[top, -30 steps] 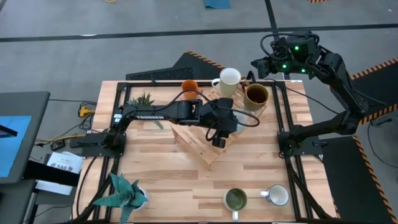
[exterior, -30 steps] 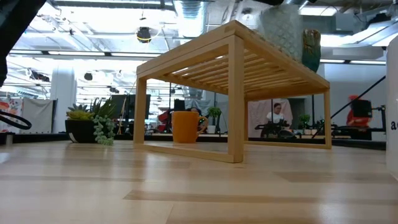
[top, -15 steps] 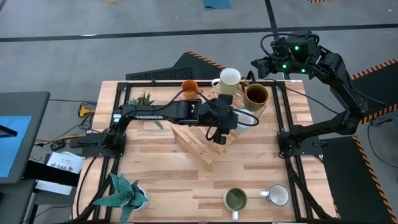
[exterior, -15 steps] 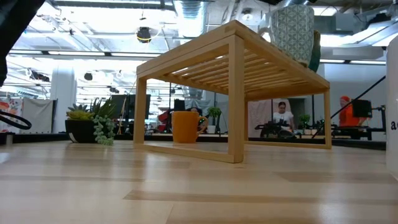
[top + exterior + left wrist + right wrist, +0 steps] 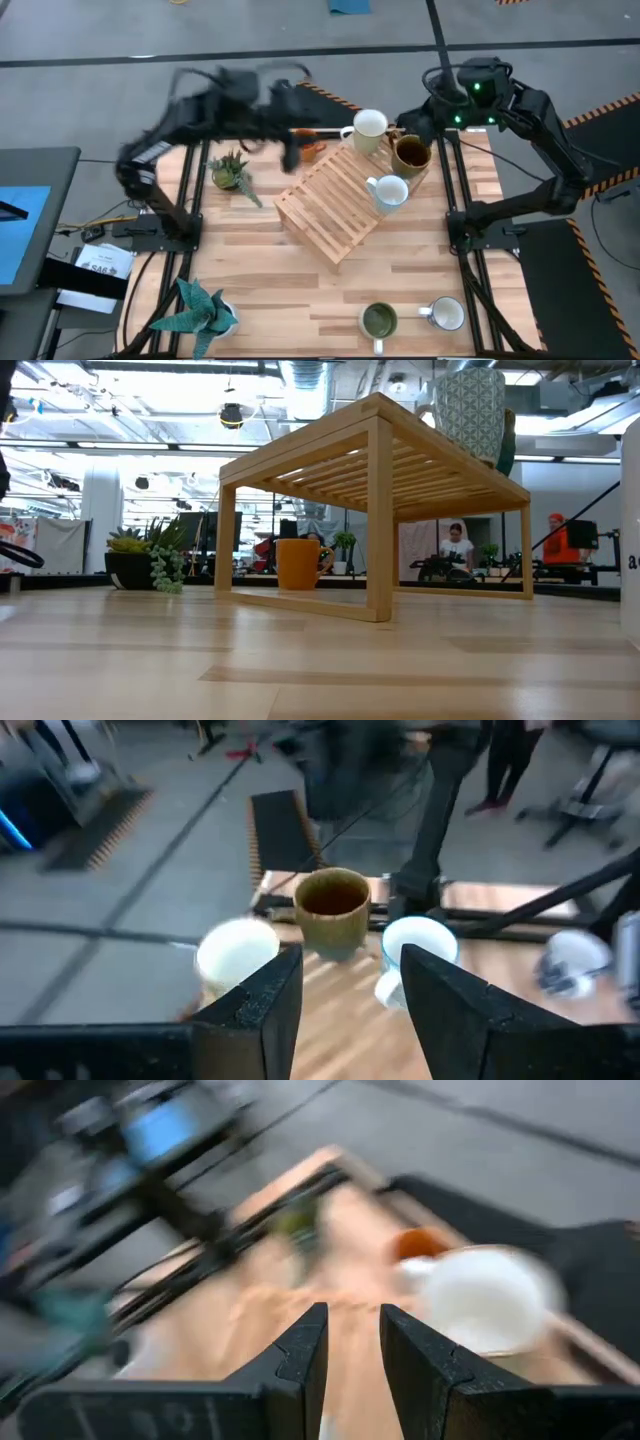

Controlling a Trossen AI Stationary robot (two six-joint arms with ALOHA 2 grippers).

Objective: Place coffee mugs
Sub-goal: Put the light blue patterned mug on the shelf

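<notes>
A pale bluish-white mug [image 5: 388,190] stands on the slatted wooden rack [image 5: 330,205], near its right end; the low view shows its patterned wall [image 5: 470,410] on the rack's top. A cream-white mug [image 5: 368,128] and a dark brown mug [image 5: 410,152] stand by the rack's far end. An orange mug [image 5: 310,148] stands at the rack's far left. Two more mugs, green inside [image 5: 378,320] and white [image 5: 447,314], stand at the near edge. My left gripper [image 5: 290,150] is open and blurred, over the far left of the table. My right gripper [image 5: 412,122] hovers open above the dark brown mug.
A small potted plant [image 5: 232,170] stands left of the rack, and a larger one [image 5: 200,308] at the near left corner. Black frame rails [image 5: 462,200] run along the table's sides. Bare wood lies between the rack and the near mugs. People sit in the room behind.
My left gripper set the bluish-white mug down on the rack's top, let go of it, and drew back fast toward the table's far left, rising. The mug stays upright where it was set. My right gripper has moved a little toward the dark brown mug.
</notes>
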